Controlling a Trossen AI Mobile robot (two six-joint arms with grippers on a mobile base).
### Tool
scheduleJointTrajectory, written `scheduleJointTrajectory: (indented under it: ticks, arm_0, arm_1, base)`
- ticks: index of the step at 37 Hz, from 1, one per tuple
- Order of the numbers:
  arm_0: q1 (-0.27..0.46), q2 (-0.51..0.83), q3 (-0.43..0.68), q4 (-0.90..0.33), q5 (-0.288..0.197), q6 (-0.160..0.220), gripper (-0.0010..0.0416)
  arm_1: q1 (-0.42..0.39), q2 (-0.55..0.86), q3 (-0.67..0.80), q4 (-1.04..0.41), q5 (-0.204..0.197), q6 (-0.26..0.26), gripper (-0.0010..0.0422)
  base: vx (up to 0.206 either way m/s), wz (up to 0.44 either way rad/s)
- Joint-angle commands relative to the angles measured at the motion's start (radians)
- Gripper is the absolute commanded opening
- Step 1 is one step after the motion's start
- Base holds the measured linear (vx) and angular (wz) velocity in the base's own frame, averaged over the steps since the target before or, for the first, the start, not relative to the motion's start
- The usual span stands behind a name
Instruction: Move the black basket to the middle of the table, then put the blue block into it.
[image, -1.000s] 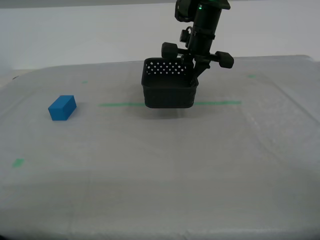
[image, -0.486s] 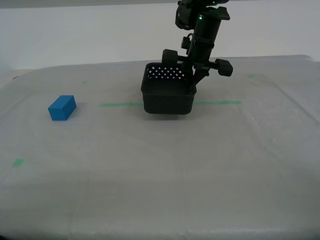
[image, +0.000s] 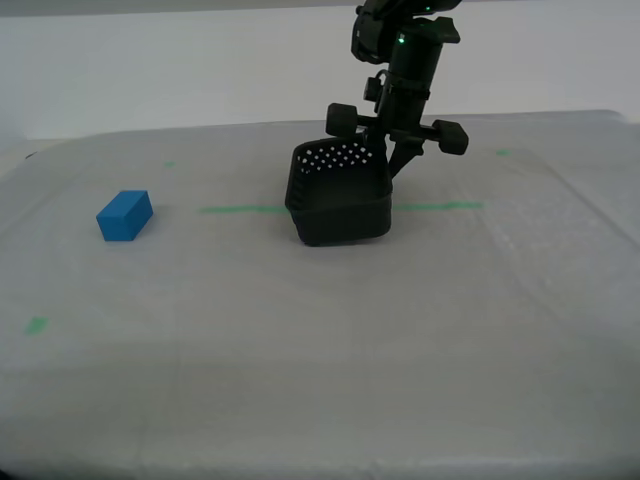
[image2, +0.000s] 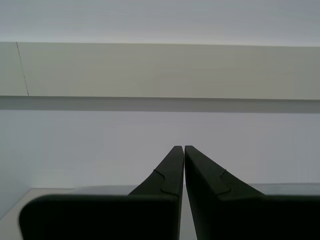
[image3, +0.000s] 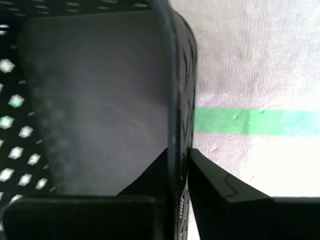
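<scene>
The black basket (image: 340, 205) sits tilted near the middle of the table (image: 320, 350), over the long green tape line. My first gripper (image: 390, 165) comes down from above and is shut on the basket's wall at the exterior view's right side. In the first wrist view that perforated wall (image3: 175, 75) runs between the fingers of my first gripper (image3: 177, 156). The blue block (image: 124, 216) lies on the cloth at the exterior view's left, well apart from the basket. My second gripper (image2: 180, 150) is shut on nothing and faces a pale wall.
The green tape line (image: 235, 209) runs across the table behind the basket and shows beside it as a green strip (image3: 250, 122). Small green tape bits (image: 37, 325) mark the cloth at the exterior view's left and far right.
The basket has come down toward the table in my first gripper and now tilts. The blue block has not moved.
</scene>
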Motion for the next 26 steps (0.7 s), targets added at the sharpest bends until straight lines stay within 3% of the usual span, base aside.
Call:
scheduleJointTrajectory:
  ticks: [1,16,26]
  arm_0:
    - [0.0,0.0,0.001,0.0,0.01,-0.004,0.0051]
    - [0.0,0.0,0.001,0.001,0.009,-0.004,0.0124]
    - [0.0,-0.003,0.001,-0.037,0.009,-0.019,0.0224]
  arm_1:
    - [0.0,0.0,0.001,0.006,-0.001,0.001,0.0]
    - [0.0,0.0,0.001,0.006,-0.001,0.001,0.0]
    - [0.0,0.0,0.001,0.006,-0.001,0.002,0.0]
  base:
    - [0.0,0.0]
    - [0.0,0.0]
    - [0.0,0.0]
